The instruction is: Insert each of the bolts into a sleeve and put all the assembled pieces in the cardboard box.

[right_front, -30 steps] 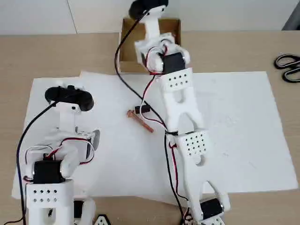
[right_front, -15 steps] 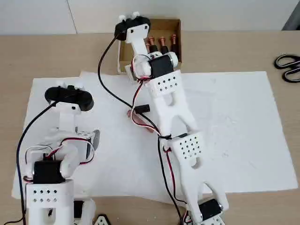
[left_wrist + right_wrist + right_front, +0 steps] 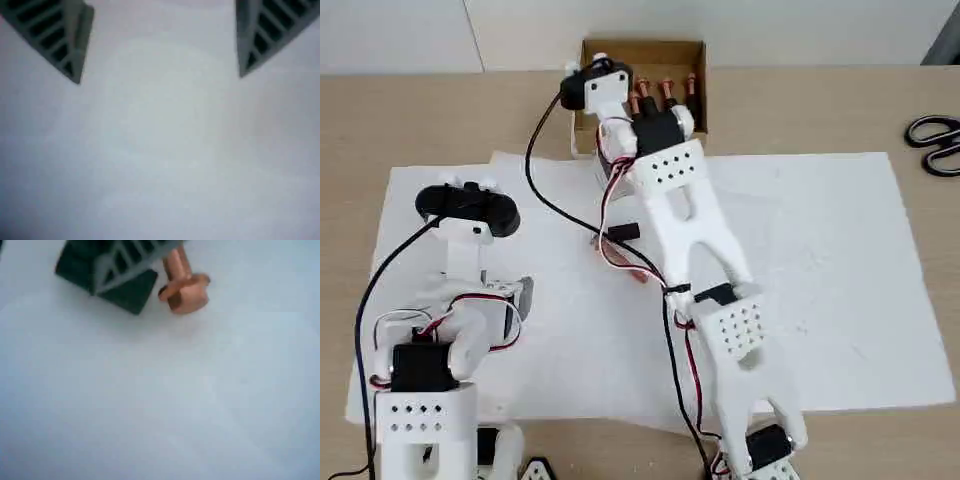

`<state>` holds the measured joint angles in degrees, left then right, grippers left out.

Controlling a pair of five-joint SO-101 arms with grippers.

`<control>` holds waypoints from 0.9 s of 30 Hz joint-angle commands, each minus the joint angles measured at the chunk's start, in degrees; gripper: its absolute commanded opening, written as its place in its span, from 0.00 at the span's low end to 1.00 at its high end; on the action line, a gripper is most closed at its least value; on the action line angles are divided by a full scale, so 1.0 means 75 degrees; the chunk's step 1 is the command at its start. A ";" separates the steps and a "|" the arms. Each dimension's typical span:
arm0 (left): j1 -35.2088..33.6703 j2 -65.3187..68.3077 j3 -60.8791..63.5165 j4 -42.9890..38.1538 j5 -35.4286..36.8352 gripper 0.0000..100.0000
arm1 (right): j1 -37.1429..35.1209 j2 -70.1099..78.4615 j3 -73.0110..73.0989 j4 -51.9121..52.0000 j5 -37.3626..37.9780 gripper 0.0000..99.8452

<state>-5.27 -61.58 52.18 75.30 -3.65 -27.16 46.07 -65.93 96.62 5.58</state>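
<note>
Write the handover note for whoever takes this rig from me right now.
Left pincer: open, empty, over the white paper.
Right pincer: over the white paper, by the loose bolt and sleeve; its state can't be told.
Done: at least three assembled pieces stand in the box.
Left: one bolt lying beside a dark sleeve on the paper, apparently not yet joined. Insert it, then box it.
</note>
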 commanded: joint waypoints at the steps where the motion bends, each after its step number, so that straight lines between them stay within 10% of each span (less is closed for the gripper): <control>1: -0.0059 -0.0047 -0.0018 -0.0012 -0.0023 0.19 | 0.0018 -0.1881 0.1758 0.0076 0.0621 0.12; 7: -0.0059 -0.0047 -0.0018 -0.0012 -0.0023 0.19 | 0.0018 -0.3944 0.4665 -0.0123 0.2415 0.12; 22: -0.0059 -0.0047 -0.0018 -0.0012 -0.0023 0.19 | -0.0053 -0.3663 0.4771 -0.1108 0.1172 0.12; 27: -0.0059 -0.0047 -0.0018 -0.0012 -0.0023 0.19 | -0.0627 -0.3323 0.4771 -0.0275 0.4454 0.12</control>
<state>-5.27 -61.58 52.18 75.30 -3.65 -29.36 21.36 -29.71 91.69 24.31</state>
